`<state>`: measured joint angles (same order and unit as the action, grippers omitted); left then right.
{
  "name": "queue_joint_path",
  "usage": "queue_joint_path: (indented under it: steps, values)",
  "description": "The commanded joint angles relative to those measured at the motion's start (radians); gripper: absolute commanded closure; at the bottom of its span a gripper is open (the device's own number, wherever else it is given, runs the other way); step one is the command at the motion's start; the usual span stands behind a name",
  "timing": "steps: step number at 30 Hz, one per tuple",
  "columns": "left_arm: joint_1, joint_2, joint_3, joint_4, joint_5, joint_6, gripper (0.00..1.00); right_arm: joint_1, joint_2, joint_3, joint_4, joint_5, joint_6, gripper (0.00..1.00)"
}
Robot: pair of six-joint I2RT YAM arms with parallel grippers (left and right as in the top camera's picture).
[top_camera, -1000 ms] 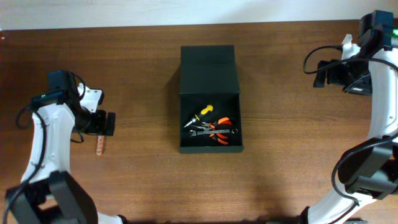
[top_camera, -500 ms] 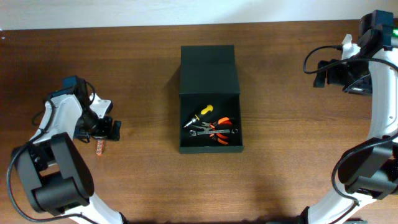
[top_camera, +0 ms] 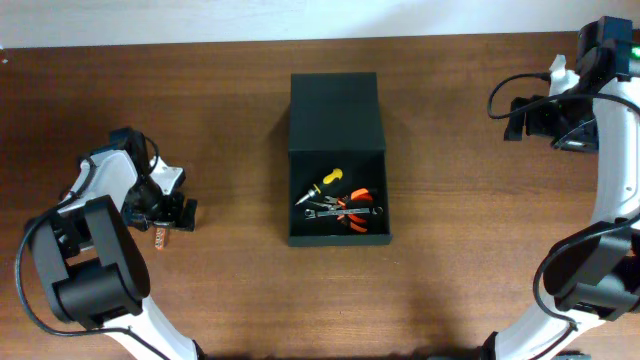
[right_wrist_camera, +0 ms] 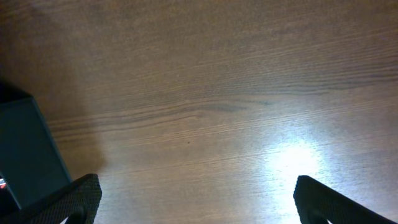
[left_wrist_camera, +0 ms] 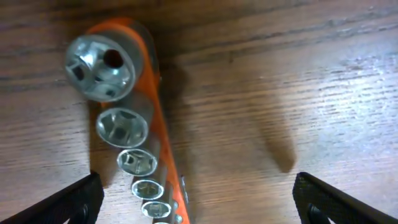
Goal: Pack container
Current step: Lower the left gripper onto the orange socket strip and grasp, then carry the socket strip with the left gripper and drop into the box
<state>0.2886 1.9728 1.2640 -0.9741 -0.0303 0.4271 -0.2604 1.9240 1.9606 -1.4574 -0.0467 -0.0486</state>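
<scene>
We are working at a brown wooden bench (top_camera: 240, 300), and the container (top_camera: 338, 239) is sitting near its middle, between our two arms and well apart from both. It is lying open, with its flap lid (top_camera: 335, 112) folded back flat on the far side. Inside, toward the near wall, a yellow-handled screwdriver (top_camera: 328, 181) is lying tilted just beside a pair of orange-handled pliers (top_camera: 353, 208). Some bare metal pieces are mixed in with them, but we cannot tell what they are.

On our left side, we are holding the left fingers (left_wrist_camera: 68, 202) spread wide over a socket rail (left_wrist_camera: 134, 143) that is resting on the wood. The rail is orange and carries a row of silver sockets, with the largest at the far end and the sizes shrinking toward us. It is lying between the two tips, nearer one of them, and neither tip is touching it. From overhead, only the near end of the rail is showing from under the wrist.

On our right side, the arm is reaching toward the far right corner of the bench. We are holding the right fingers (right_wrist_camera: 336, 202) spread apart over bare wood, gripping nothing. A dark corner of the container is showing at the edge of that wrist view.
</scene>
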Motion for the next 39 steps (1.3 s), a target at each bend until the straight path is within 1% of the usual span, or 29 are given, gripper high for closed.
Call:
queue_joint_path:
  steps: [1, 3, 7, 13, 14, 17, 19, 22, 24, 26, 29, 30, 35, 37, 39]
  values:
    - [0.005, 0.029, -0.015, 0.017, 0.010, 0.016, 0.01, 0.005, -0.001, 0.000, 0.000, -0.009, -0.006, 0.01]
    - [0.005, 0.029, -0.018, 0.016, 0.017, 0.016, 0.02, 0.005, -0.001, 0.000, 0.000, -0.009, -0.006, 0.01]
    - [0.004, 0.029, -0.018, 0.011, 0.046, 0.016, 0.11, 0.005, -0.001, 0.000, 0.001, -0.009, -0.006, 0.01]
    - [0.005, 0.029, -0.018, 0.008, 0.045, 0.016, 0.45, 0.005, -0.001, 0.000, 0.000, -0.009, -0.006, 0.01]
    - [0.005, 0.029, -0.018, 0.008, 0.045, 0.016, 0.47, 0.005, -0.001, 0.000, 0.000, -0.009, -0.006, 0.01]
    - [0.005, 0.029, -0.018, 0.008, 0.045, 0.016, 0.60, 0.005, -0.001, 0.000, 0.000, -0.009, -0.006, 0.01]
    - [0.005, 0.029, -0.018, 0.008, 0.045, 0.016, 0.62, 0.005, -0.001, 0.000, 0.000, -0.009, -0.006, 0.01]
    - [0.004, 0.029, -0.018, 0.008, 0.046, 0.016, 0.73, 0.005, -0.001, 0.000, -0.001, -0.009, -0.006, 0.01]
    - [0.004, 0.029, -0.018, 0.008, 0.046, 0.016, 0.77, 0.005, -0.001, 0.000, -0.001, -0.009, -0.006, 0.01]
    - [0.004, 0.029, -0.018, 0.008, 0.046, 0.016, 0.87, 0.005, -0.001, 0.000, -0.002, -0.009, -0.006, 0.01]
    - [0.004, 0.029, -0.018, 0.008, 0.052, 0.016, 0.94, 0.005, -0.001, 0.000, -0.002, -0.009, -0.006, 0.01]
    - [0.004, 0.029, -0.018, 0.008, 0.074, 0.015, 0.98, 0.005, -0.001, 0.000, -0.002, -0.009, -0.006, 0.01]
    - [-0.006, 0.028, 0.019, -0.016, 0.172, -0.014, 0.98, 0.005, -0.001, 0.000, 0.000, -0.009, -0.006, 0.01]
    - [-0.021, 0.027, 0.066, -0.057, 0.177, -0.014, 0.98, 0.005, -0.001, 0.000, 0.000, -0.009, -0.006, 0.01]
    - [-0.057, 0.018, 0.157, -0.129, 0.177, -0.014, 0.98, 0.005, -0.001, 0.000, 0.000, -0.009, -0.006, 0.01]
